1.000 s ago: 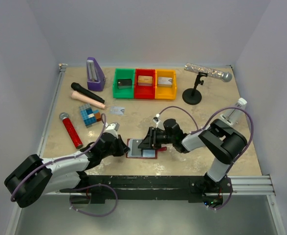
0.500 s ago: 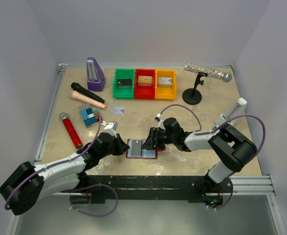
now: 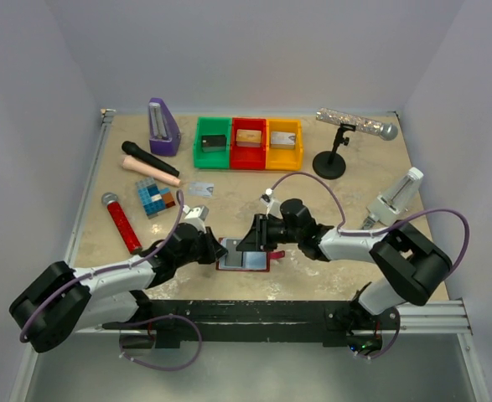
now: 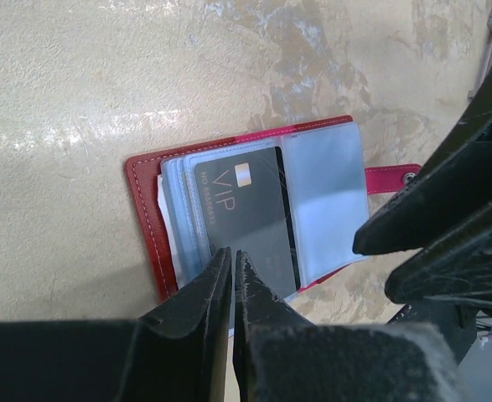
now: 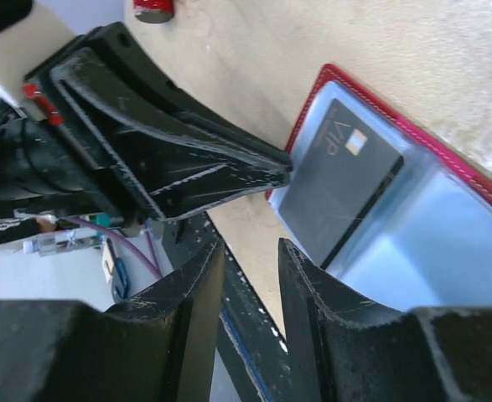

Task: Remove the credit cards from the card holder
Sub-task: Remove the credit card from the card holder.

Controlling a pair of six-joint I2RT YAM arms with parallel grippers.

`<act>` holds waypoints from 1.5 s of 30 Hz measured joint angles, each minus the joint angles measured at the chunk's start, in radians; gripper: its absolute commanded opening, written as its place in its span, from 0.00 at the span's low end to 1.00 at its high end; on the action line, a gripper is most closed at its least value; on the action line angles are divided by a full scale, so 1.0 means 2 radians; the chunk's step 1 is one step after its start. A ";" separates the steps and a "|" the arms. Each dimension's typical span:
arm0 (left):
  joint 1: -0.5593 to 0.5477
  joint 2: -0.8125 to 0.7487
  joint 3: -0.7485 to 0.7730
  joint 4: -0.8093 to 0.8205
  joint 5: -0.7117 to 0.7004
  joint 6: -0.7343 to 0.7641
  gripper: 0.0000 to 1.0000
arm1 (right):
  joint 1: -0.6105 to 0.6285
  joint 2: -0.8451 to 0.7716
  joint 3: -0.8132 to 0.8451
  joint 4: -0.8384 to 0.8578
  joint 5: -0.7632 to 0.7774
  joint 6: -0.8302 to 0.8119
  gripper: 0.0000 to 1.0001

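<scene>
Your left gripper (image 4: pixel 229 258) has its jaws together, with the tips at the near edge of the black VIP card (image 4: pixel 246 213); no grip on it shows. Your right gripper (image 5: pixel 250 245) has its jaws apart and empty, just above the card holder (image 4: pixel 143 209). The card holder lies open on the table (image 4: pixel 78 100), with the black VIP card on its pale blue sleeves (image 4: pixel 325 193).

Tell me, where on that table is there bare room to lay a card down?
Bare tabletop lies between the trays and the card holder, and between the microphone stand and the right arm. It is crowded around the holder, where left gripper and right gripper meet, and at left among black microphone, red microphone and tiled block.
</scene>
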 measured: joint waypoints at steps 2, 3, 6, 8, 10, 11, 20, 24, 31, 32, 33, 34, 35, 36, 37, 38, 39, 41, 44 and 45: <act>0.000 0.005 -0.002 0.005 0.000 0.000 0.10 | 0.002 0.001 0.002 0.006 -0.005 0.003 0.36; 0.000 0.007 -0.003 0.006 0.000 0.000 0.10 | 0.003 0.004 0.004 0.012 -0.006 0.006 0.36; 0.000 0.010 -0.006 0.006 -0.002 0.000 0.09 | 0.003 0.025 0.008 0.029 -0.009 0.015 0.38; 0.000 0.011 -0.007 0.006 -0.004 0.000 0.09 | 0.003 0.041 0.008 0.036 -0.010 0.019 0.40; 0.000 0.011 -0.008 0.007 -0.006 -0.002 0.09 | 0.003 0.057 0.008 0.040 -0.010 0.023 0.40; 0.000 0.011 -0.008 0.008 -0.006 -0.002 0.09 | 0.003 0.063 0.008 0.042 -0.010 0.025 0.41; 0.000 0.017 -0.009 0.017 -0.010 -0.003 0.09 | 0.003 0.096 0.004 0.071 -0.013 0.039 0.41; 0.000 0.017 -0.013 0.023 -0.014 -0.006 0.08 | -0.001 0.101 -0.002 0.076 -0.013 0.040 0.41; -0.001 0.017 -0.014 0.026 -0.017 -0.006 0.08 | -0.008 0.101 -0.016 0.093 -0.013 0.040 0.41; -0.001 0.017 -0.014 0.026 -0.017 -0.006 0.08 | -0.009 0.101 -0.016 0.094 -0.013 0.040 0.41; -0.001 0.017 -0.014 0.026 -0.017 -0.006 0.08 | -0.010 0.101 -0.017 0.096 -0.013 0.040 0.41; -0.001 0.017 -0.014 0.027 -0.017 -0.006 0.08 | -0.010 0.101 -0.018 0.097 -0.013 0.040 0.41; -0.001 0.018 -0.014 0.027 -0.017 -0.006 0.08 | -0.010 0.101 -0.018 0.098 -0.013 0.040 0.41; -0.001 0.018 -0.014 0.027 -0.018 -0.006 0.08 | -0.010 0.101 -0.019 0.097 -0.013 0.040 0.41; -0.001 0.018 -0.014 0.027 -0.018 -0.006 0.08 | -0.011 0.102 -0.020 0.097 -0.013 0.040 0.41; -0.001 0.018 -0.014 0.028 -0.019 -0.006 0.08 | -0.011 0.103 -0.020 0.098 -0.013 0.040 0.41; -0.001 0.018 -0.015 0.028 -0.019 -0.006 0.08 | -0.011 0.104 -0.020 0.100 -0.013 0.040 0.41; -0.001 0.018 -0.016 0.029 -0.019 -0.007 0.08 | -0.013 0.105 -0.020 0.101 -0.013 0.040 0.41; -0.001 0.018 -0.017 0.031 -0.019 -0.007 0.08 | -0.013 0.105 -0.021 0.105 -0.014 0.040 0.42; -0.001 0.018 -0.017 0.031 -0.019 -0.007 0.08 | -0.013 0.105 -0.022 0.106 -0.015 0.041 0.43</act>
